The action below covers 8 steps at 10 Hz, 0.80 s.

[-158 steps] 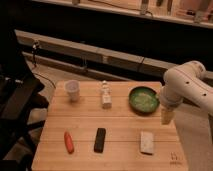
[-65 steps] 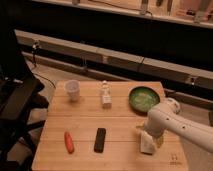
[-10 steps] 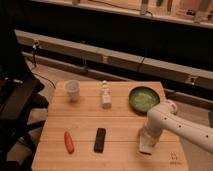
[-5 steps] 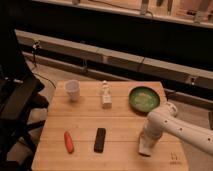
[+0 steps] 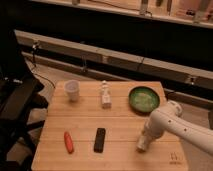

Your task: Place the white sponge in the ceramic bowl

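Observation:
The ceramic bowl (image 5: 144,99), green inside with a dark rim, stands at the back right of the wooden table (image 5: 120,125). My white arm reaches in from the right, and my gripper (image 5: 143,145) points down at the front right of the table, where the white sponge lay. A pale end at the gripper's tip touches the tabletop there. That is the sponge. The sponge is held in the shut gripper. The bowl is about a hand's width behind the gripper and is empty.
A small white cup (image 5: 72,90) stands at the back left. An upright white bottle (image 5: 105,95) stands at the back middle. A black bar (image 5: 100,139) and a red-orange piece (image 5: 68,141) lie at the front left. A dark chair (image 5: 15,100) stands left of the table.
Over the last second the gripper has stayed at the sponge's spot with only a slight shift. Long before, it came down from beside the bowl.

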Tool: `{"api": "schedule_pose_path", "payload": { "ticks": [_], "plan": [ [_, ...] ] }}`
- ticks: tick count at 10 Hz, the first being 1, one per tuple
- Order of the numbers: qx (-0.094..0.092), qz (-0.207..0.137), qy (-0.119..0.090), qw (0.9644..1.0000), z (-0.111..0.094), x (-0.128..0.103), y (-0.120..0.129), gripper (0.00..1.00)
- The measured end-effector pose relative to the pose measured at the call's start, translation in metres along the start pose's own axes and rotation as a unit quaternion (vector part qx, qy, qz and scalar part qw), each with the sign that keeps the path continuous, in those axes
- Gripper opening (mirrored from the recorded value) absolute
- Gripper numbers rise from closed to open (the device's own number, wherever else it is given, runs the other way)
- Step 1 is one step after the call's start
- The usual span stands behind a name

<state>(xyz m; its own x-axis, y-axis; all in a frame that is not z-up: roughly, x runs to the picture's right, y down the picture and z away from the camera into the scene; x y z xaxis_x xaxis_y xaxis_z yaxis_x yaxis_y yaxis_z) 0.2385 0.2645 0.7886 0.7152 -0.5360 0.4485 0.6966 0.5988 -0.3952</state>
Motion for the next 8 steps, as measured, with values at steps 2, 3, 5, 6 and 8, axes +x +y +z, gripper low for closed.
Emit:
{"api": "schedule_pose_path", "payload": {
  "ticks": [2,3,5,6,8],
  "plan": [
    [0.013,-0.005,0.001,0.9999,-0.008,0.007,-0.008,0.00],
    [0.022,-0.007,0.001,0.9997,-0.020,0.010,-0.015,0.00],
    [0.025,-0.008,0.003,0.9997,-0.049,0.017,-0.019,0.00],
    [0.025,-0.010,0.005,0.9996,-0.059,0.020,-0.024,0.00],
    [0.029,-0.012,0.006,0.9995,-0.063,0.027,-0.032,0.00]
  ]
}}
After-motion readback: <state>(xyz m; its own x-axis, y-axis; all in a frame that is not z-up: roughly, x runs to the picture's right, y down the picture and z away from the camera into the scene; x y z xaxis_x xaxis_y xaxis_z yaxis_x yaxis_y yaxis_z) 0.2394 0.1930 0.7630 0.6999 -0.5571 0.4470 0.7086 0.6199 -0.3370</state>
